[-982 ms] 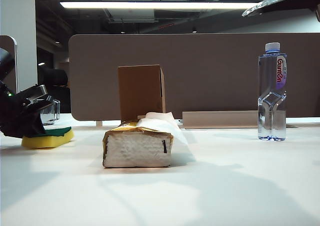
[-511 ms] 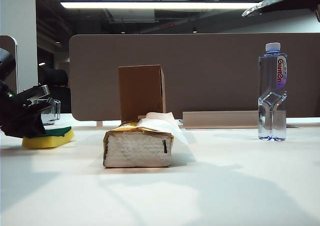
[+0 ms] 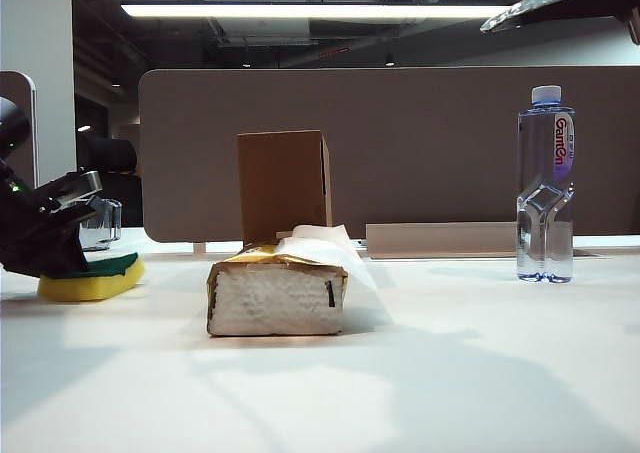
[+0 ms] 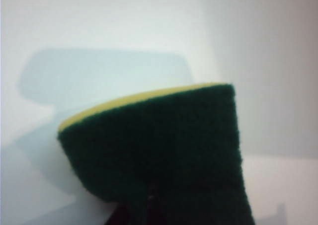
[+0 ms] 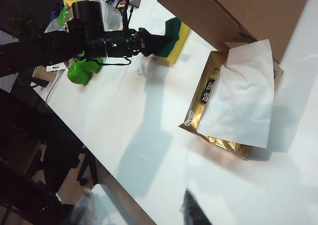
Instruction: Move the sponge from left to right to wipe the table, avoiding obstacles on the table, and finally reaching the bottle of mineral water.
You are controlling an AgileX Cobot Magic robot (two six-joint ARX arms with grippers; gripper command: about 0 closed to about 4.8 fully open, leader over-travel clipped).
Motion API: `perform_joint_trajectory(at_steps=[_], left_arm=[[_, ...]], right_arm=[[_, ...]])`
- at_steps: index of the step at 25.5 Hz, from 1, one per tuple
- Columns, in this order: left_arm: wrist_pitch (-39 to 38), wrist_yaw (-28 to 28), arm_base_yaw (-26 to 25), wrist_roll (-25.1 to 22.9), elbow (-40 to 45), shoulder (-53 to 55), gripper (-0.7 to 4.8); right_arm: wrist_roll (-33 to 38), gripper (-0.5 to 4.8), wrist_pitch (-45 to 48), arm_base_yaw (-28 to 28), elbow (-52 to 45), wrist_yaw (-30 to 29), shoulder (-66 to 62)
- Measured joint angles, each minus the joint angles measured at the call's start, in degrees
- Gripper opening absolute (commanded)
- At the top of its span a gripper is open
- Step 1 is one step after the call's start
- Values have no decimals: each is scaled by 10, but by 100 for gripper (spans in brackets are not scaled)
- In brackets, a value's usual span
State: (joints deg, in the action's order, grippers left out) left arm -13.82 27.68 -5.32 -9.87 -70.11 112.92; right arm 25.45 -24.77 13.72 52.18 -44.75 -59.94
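Table: left gripper hides sponge edge.

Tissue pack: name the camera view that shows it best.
The right wrist view: it looks down on the tissue pack, showing its gold wrapper, print and protruding tissue. The exterior view shows the pack only end-on, in front of the cardboard box. The left wrist view shows none of it.

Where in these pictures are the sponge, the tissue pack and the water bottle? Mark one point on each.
sponge (image 3: 100, 283): exterior view, on its yellow foam side.
tissue pack (image 3: 275, 301): exterior view, on its white front face.
water bottle (image 3: 545, 223): exterior view, on the clear body below the label.
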Motion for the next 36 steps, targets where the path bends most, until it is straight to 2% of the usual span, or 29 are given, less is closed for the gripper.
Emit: perform_joint_trajectory(at_steps=[17, 20, 31, 36], left_arm=[[-40, 0, 0, -2, 68, -65, -6], [-45, 2, 0, -3, 104, -95, -6], [-29, 9, 0, -2, 208, -172, -6], [-25, 23, 0, 25, 259, -217, -6]], right_arm=[[0, 230, 0, 0, 0, -7, 0], [0, 230, -8, 0, 0, -25, 0], [-30, 230, -99, 0, 0, -26, 0], [-31, 230, -106, 0, 0, -33, 1]])
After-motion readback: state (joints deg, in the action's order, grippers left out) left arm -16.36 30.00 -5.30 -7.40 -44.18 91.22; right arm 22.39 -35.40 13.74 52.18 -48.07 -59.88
